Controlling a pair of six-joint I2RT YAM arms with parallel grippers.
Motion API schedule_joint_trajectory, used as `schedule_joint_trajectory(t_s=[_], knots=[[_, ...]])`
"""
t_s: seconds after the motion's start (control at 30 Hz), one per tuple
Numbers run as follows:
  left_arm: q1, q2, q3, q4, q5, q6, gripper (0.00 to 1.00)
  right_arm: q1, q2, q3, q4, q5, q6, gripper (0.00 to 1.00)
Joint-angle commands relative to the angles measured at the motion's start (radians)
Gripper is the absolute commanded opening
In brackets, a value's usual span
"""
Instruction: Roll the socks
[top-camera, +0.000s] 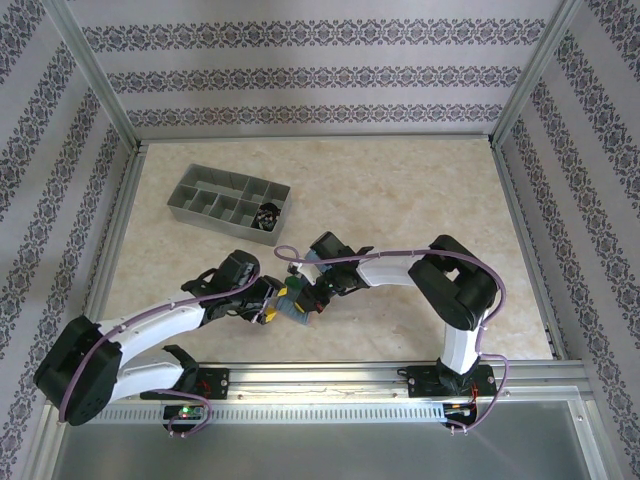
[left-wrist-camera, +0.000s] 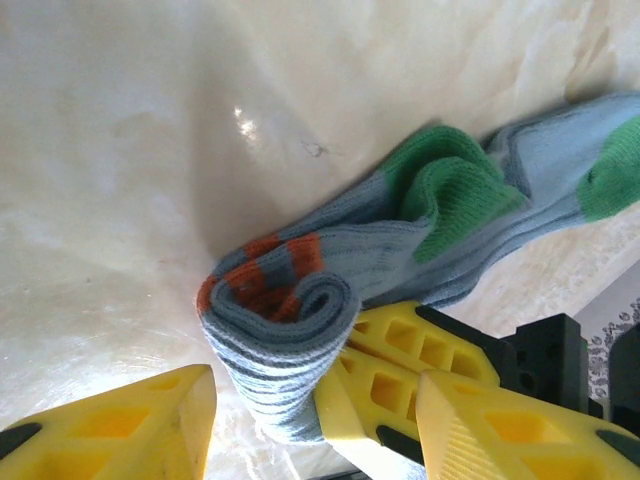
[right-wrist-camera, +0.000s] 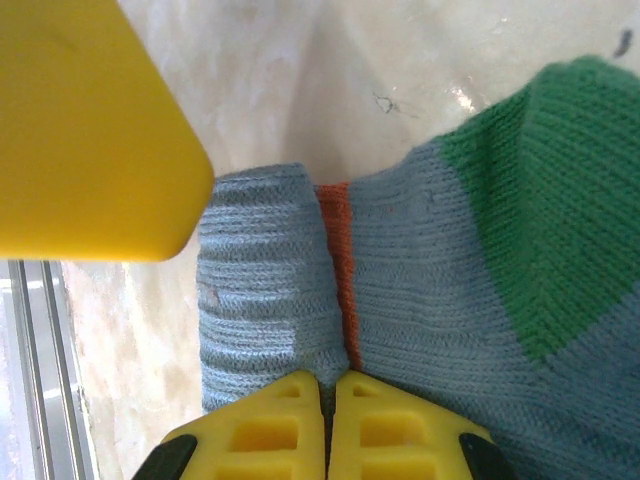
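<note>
The blue-grey sock (left-wrist-camera: 440, 215) with green toe and orange stripes lies on the table, its cuff end wound into a roll (left-wrist-camera: 280, 330). My left gripper (left-wrist-camera: 315, 400) is open and straddles that roll, its fingers (left-wrist-camera: 120, 430) clear of the fabric on the left. My right gripper (right-wrist-camera: 328, 385) is shut on the sock's fabric (right-wrist-camera: 270, 270) just beside the roll, and its yellow fingers (left-wrist-camera: 400, 350) lie between the left gripper's fingers. From above, both grippers meet over the sock (top-camera: 292, 302) near the front middle. A black-and-white sock (top-camera: 268, 215) lies bundled in the tray.
A grey compartment tray (top-camera: 200, 195) stands at the back left of the marble table. Patterned walls with metal posts (top-camera: 515, 95) enclose the table on three sides. A metal rail (top-camera: 330, 375) runs along the near edge.
</note>
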Motion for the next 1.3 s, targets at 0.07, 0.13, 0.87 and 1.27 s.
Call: schedule_joint_trajectory(t_s=[0.07,0.13,0.87,1.27], knots=[[-0.028,0.081,-0.04,0.132,0.019,-0.083,0.54,-0.004,0.086,-0.038,-0.14,0.115,-0.007,0.0],[-0.033,0.114,-0.025,0.125,0.028,-0.078,0.53,-0.007,0.091,-0.034,-0.145,0.119,-0.01,0.0],[-0.047,0.195,0.077,-0.185,0.006,-0.147,0.0,0.083,-0.299,-0.213,0.089,0.396,-0.208,0.41],[-0.045,0.24,0.132,-0.334,0.034,-0.135,0.0,0.463,-0.388,-0.265,0.165,0.921,-0.435,0.6]])
